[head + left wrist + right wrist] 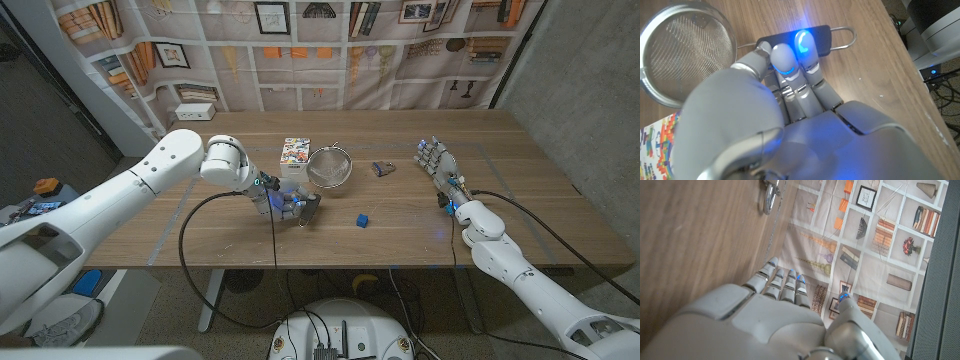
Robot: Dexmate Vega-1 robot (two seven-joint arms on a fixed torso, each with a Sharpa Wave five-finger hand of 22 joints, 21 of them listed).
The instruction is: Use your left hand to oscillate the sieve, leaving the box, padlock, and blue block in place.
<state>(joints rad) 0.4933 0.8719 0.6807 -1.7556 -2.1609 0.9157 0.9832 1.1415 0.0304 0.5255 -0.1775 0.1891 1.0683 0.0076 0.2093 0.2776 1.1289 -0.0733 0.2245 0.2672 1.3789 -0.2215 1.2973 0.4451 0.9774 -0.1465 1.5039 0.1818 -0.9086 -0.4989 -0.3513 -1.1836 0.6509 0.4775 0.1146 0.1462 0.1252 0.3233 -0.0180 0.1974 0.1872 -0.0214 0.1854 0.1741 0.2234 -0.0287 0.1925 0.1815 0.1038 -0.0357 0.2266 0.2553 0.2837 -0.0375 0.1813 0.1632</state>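
Dim, even light; blurred wrist foregrounds

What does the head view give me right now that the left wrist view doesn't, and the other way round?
Head view alone: the padlock, the blue block, and the right hand standing open near the table's right side, touching nothing.

Left wrist view alone: the close-up of contact. The left hand's fingertips lie on the sieve's dark handle, whose wire loop pokes out beyond them; the grip is closed on it.

Both: the left hand, the sieve with its mesh bowl empty, and the colourful box beside it.
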